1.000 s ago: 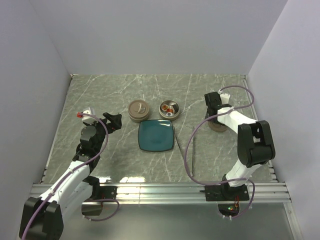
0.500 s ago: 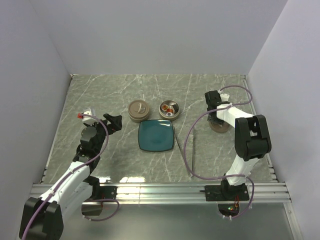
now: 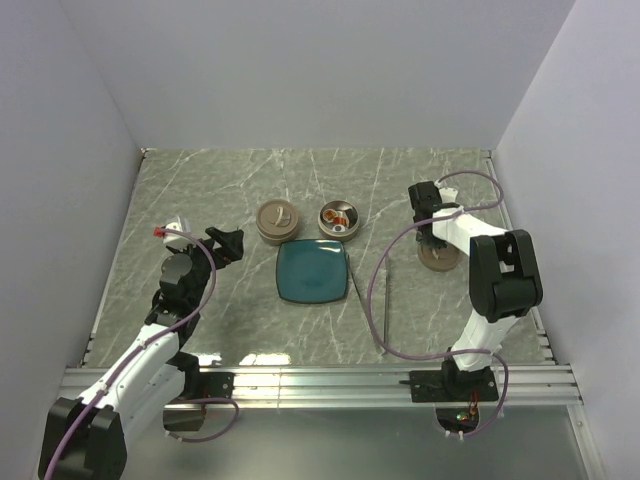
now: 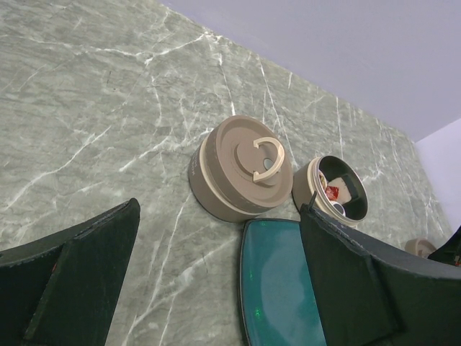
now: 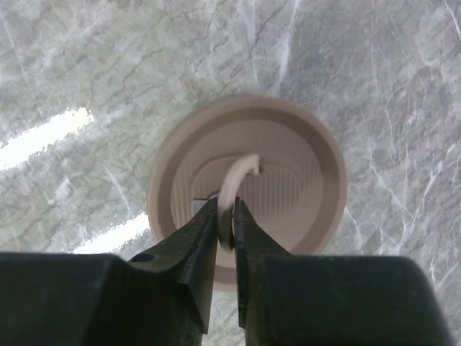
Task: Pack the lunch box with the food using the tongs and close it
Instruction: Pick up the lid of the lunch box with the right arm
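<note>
- The small toy food pieces (image 3: 340, 217), a red one and some white ones among them, lie inside the round tan open pot (image 3: 323, 226) of the lunch box. It stands at the far middle of the grey-green marbled table (image 3: 200, 190).
- The dark teal square plate (image 3: 313, 272) just in front of that pot bears nothing.
- What has changed: the right pincer (image 5: 225, 216) gaped above the round tan lid (image 5: 302, 180) a second ago. It has now closed to a narrow slit on the lid's cream loop handle (image 5: 238, 175).
- The lid sits flat on the table at the right, well apart from the open pot.
- This looks like the closing step begun: the food is packed, and the lid is gripped but not yet lifted.
- The long thin silvery metal tongs (image 3: 386, 295) lie untouched on the table between the plate and the lid, apart from both. Their work seems done.
- A second round tan closed pot (image 3: 277, 221), its own lid on, stands just beside the open pot on its left.
- The left pincer (image 3: 230, 242) hangs over the left of the table with its jaws wide, holding nothing.
- In the way: little. The tongs lie nearer the arms than the straight line from lid to pot; the right arm's purple cable crosses that line as seen from above. The closed pot next door leaves little room for a lid set down off-centre.
</note>
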